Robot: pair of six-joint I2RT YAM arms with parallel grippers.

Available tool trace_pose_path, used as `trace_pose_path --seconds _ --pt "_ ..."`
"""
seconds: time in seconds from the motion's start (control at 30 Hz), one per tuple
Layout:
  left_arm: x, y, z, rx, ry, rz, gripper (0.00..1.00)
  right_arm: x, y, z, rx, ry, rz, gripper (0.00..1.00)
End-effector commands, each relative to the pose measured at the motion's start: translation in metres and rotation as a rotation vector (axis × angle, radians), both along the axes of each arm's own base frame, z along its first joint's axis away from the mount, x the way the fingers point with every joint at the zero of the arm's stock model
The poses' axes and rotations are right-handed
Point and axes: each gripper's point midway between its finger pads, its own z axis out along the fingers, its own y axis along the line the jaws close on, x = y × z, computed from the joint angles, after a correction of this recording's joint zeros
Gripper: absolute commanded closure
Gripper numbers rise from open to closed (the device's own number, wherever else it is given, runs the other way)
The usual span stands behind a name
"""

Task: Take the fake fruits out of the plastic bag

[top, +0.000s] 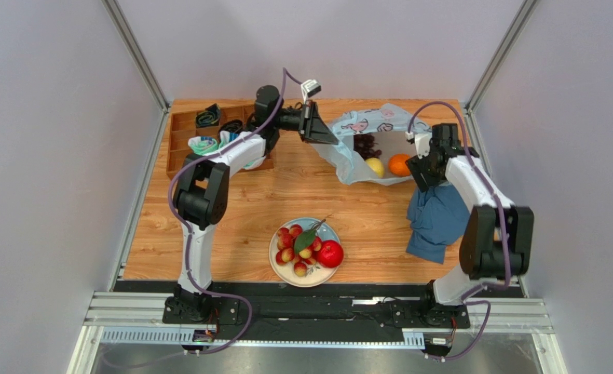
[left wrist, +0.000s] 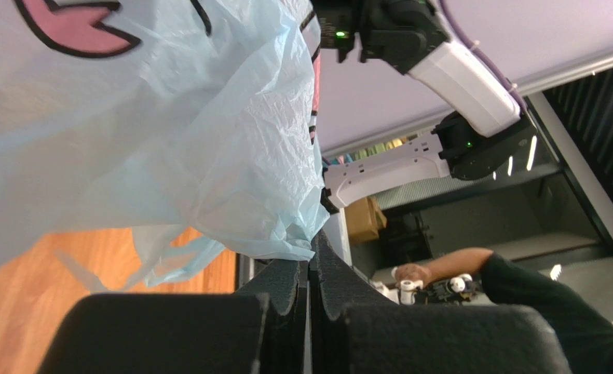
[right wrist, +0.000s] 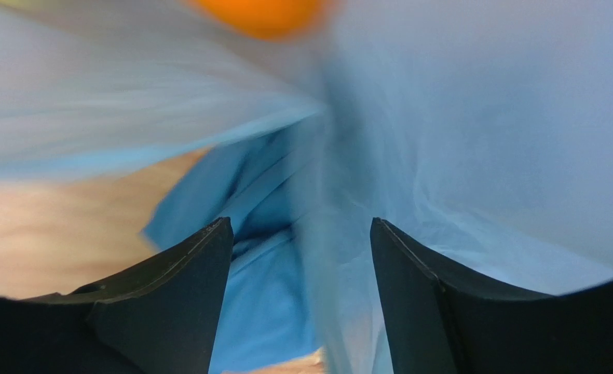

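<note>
Sitting nearest, the plate [top: 327, 231] carries the apple [top: 330, 253] and the red-yellow cluster [top: 294, 245]. Farther back, the bag [top: 361, 123] holds the pear [top: 375, 166], orange [top: 399, 164] and grapes [top: 366, 145]. The left gripper [left wrist: 311, 251] pinches its edge tight; the right gripper [right wrist: 298, 230] stands wide apart, bag film between its fingers.

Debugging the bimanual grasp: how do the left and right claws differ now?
The left claw is shut, pinching an edge of the plastic bag; the right claw is open, gripping nothing. The left claw holds the bag's left side; the right claw sits at its right side, by the orange. Both are black and at the bag.
</note>
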Motion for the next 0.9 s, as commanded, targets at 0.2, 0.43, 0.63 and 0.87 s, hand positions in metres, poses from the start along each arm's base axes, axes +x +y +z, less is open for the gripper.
trace_pose_path --seconds 0.2,0.43,0.63,0.87 --pt "-0.032 -0.014 -0.028 0.041 0.048 -0.048 1.0 -0.014 0.122 0.055 0.256 -0.183 0.258 0.3" --pt "-0.043 -0.015 -0.033 0.088 0.043 -0.059 1.0 0.019 0.104 0.035 0.157 -0.171 0.175 0.33" --pt "-0.046 -0.015 -0.037 0.103 0.05 -0.063 1.0 0.043 0.085 0.006 0.065 -0.153 0.101 0.25" --pt "-0.048 -0.015 -0.039 0.11 0.05 -0.069 1.0 0.058 0.088 0.019 0.072 -0.18 0.136 0.26"
